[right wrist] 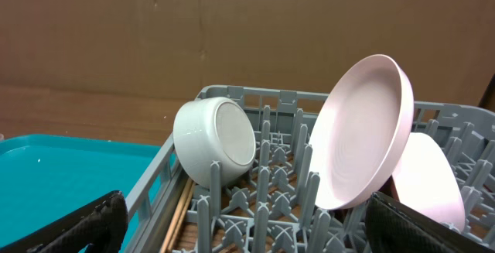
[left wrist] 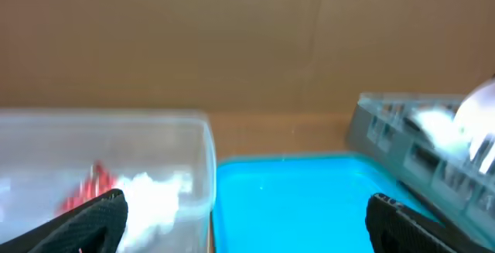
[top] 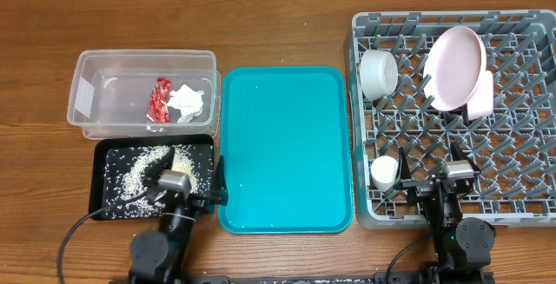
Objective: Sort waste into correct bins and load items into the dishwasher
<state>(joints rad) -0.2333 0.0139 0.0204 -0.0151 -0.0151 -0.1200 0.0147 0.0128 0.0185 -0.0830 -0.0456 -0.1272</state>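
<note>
The clear tub [top: 113,62] holds the red wrapper [top: 160,100] and the white tissue [top: 187,102]. The black tray [top: 98,184] holds rice grains and food scraps [top: 143,169]. The grey dish rack [top: 452,16] holds the white bowl [top: 379,73], the pale plate [top: 455,65] on edge, the pink bowl [top: 480,98] and the small white cup [top: 384,172]. Chopsticks [right wrist: 181,206] lie along the rack's left wall. My left gripper [top: 178,182] is open and empty over the black tray's right side. My right gripper [top: 456,176] is open and empty over the rack's near edge.
The large teal tray [top: 287,145] lies between the bins and the rack, with nothing on it. The left wrist view shows the tub [left wrist: 155,168], the teal tray [left wrist: 294,199] and the rack [left wrist: 410,141]. Brown wooden table all around.
</note>
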